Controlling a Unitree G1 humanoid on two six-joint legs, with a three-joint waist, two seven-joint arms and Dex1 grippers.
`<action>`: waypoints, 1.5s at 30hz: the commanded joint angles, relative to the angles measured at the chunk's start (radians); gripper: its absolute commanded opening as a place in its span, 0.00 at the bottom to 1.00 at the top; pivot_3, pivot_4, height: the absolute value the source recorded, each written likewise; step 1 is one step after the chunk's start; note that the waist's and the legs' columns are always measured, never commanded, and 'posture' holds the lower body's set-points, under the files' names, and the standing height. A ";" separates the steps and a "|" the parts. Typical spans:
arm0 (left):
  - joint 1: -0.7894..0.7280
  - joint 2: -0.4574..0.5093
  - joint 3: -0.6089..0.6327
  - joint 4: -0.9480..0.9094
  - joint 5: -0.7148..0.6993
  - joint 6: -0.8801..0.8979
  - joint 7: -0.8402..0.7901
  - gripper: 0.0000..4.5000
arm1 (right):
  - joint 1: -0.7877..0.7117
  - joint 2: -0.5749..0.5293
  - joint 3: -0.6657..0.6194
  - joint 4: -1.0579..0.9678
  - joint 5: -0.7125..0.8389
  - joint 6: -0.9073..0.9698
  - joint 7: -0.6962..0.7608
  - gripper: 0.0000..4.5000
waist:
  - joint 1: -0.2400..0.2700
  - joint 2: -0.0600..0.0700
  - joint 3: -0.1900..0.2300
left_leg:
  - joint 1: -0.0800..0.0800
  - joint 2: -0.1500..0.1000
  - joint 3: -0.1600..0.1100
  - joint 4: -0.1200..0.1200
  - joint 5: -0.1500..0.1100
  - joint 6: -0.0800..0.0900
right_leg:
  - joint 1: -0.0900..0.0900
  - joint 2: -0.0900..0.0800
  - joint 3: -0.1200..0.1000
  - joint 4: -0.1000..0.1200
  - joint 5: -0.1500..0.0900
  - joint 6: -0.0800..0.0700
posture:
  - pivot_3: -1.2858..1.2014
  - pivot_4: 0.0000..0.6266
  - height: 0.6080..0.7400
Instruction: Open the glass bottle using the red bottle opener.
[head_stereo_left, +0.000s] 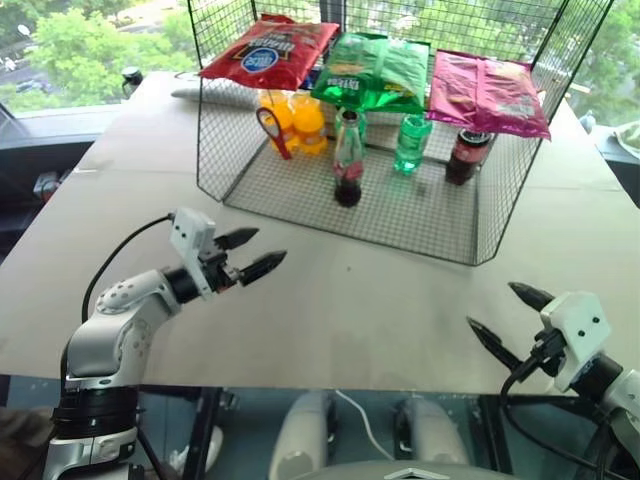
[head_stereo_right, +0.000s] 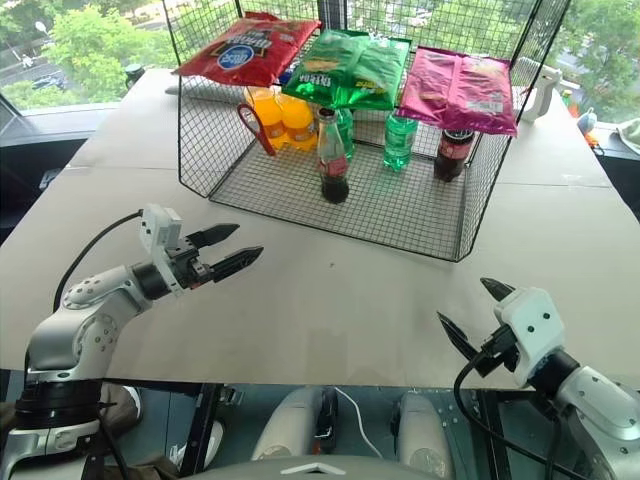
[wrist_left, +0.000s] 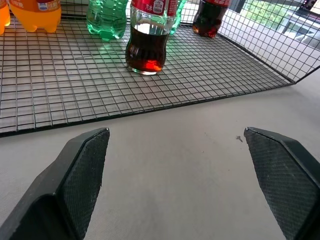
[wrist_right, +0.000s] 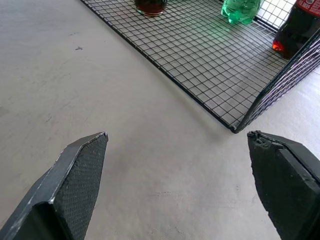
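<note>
The glass bottle (head_stereo_left: 347, 160) stands upright on the wire rack's floor, dark cola in its lower part and a red label band; its base shows in the left wrist view (wrist_left: 147, 40). The red bottle opener (head_stereo_left: 272, 131) hangs or leans by the rack's left wall, in front of the orange bottles. My left gripper (head_stereo_left: 270, 245) hovers open over the table, short of the rack and left of the bottle, pointing toward it. My right gripper (head_stereo_left: 490, 305) is open and empty near the table's front right edge.
The black wire rack (head_stereo_left: 420, 225) is open toward me and carries three snack bags (head_stereo_left: 372, 70) on top. Inside stand orange bottles (head_stereo_left: 295, 120), a green bottle (head_stereo_left: 411, 143) and a squat dark bottle (head_stereo_left: 466, 155). Bare table (head_stereo_left: 360, 300) lies between the grippers.
</note>
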 joint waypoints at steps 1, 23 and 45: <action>-0.021 0.002 0.026 -0.039 -0.017 -0.018 0.004 0.99 | -0.002 0.018 -0.005 -0.003 -0.009 -0.049 -0.008 1.00 | 0.000 0.000 0.000 | 0.000 0.000 0.000 0.000 0.000 0.000 | 0.000 0.000 0.000 0.000 0.000 0.000 | 0.52 0.24 1.00; -0.135 -0.073 0.010 0.037 0.019 -0.034 0.081 0.99 | -0.085 0.070 0.080 -0.019 -0.036 -0.111 -0.055 1.00 | 0.000 0.000 0.000 | 0.000 0.000 0.000 0.000 0.002 0.003 | 0.000 0.001 0.000 0.000 0.000 0.000 | 0.52 0.24 1.00; -0.569 -0.043 -0.018 0.543 0.101 -0.125 -0.035 0.99 | -0.403 0.095 0.208 -0.159 0.156 -0.086 -0.100 1.00 | 0.000 -0.002 0.000 | -0.001 -0.001 0.000 0.001 0.003 0.004 | 0.001 0.003 0.000 0.001 0.002 0.003 | 0.52 0.24 1.00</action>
